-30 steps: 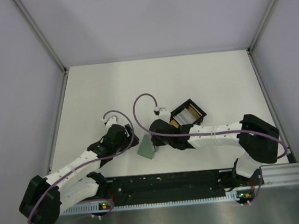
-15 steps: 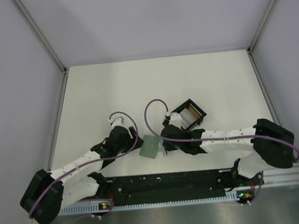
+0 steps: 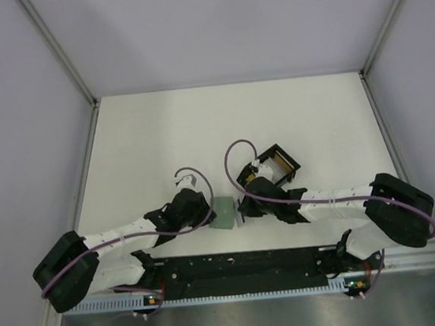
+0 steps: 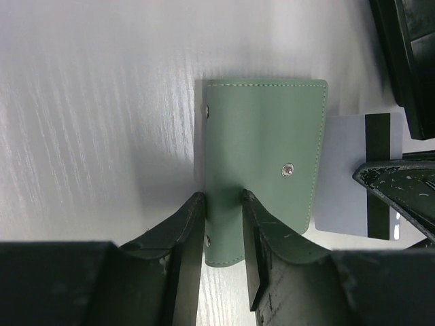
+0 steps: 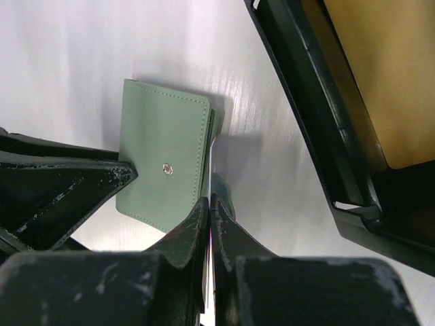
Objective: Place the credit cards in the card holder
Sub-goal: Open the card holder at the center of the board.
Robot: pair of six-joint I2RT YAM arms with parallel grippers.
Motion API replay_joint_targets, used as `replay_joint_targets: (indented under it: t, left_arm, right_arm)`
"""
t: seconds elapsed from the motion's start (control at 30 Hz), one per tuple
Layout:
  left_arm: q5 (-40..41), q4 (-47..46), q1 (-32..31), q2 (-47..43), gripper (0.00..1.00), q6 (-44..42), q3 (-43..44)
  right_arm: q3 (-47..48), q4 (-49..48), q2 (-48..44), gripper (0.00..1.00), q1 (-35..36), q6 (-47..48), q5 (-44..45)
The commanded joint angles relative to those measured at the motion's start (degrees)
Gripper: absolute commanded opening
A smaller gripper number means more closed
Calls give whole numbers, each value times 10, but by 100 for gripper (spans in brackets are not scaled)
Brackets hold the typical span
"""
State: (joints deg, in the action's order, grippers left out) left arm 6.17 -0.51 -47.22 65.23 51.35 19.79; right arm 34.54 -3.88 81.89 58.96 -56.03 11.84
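We've got the left gripper (image 4: 223, 227) closing around the card holder's (image 4: 262, 149) stitched, matte green flap. Our right gripper (image 5: 209, 224) is clamped on a thin, dark-striped credit card (image 4: 357, 173) beside it – black box (image 5: 340, 115) nearby.

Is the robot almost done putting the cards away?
Not yet. The left fingers are closing on the green card holder. The right fingers grip a striped card beside it, partly tucked under. More cards wait in the black box.

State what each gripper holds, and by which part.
The left gripper holds nothing yet; it is open at the card holder's near edge. The right gripper pinches a credit card by its edge.
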Motion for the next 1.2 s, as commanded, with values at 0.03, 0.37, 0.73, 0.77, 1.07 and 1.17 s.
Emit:
replay_joint_targets:
  t: [0.03,0.37,0.73,0.77,1.07,1.17]
  left_arm:
    - [1,20,-13,14,33,1,9]
    - [7,28,-15,8,37,-8,16]
    - [-13,10,-14,4,42,-25,11]
    - [-19,-15,-14,3,44,-30,10]
    - [-15,-27,-14,-29,62,-61,15]
    - [8,-2,-13,-49,65,-67,22]
  right_arm:
    - [-12,-38,-33,0,-12,-13,-25]
    - [-23,-28,-64,0,-16,-6,-15]
    - [-17,-57,-26,0,-17,-8,-30]
    - [-18,-65,-27,0,-17,-9,-33]
    - [-13,-90,-67,0,-16,9,-65]
    - [-8,-97,-63,0,-16,12,-79]
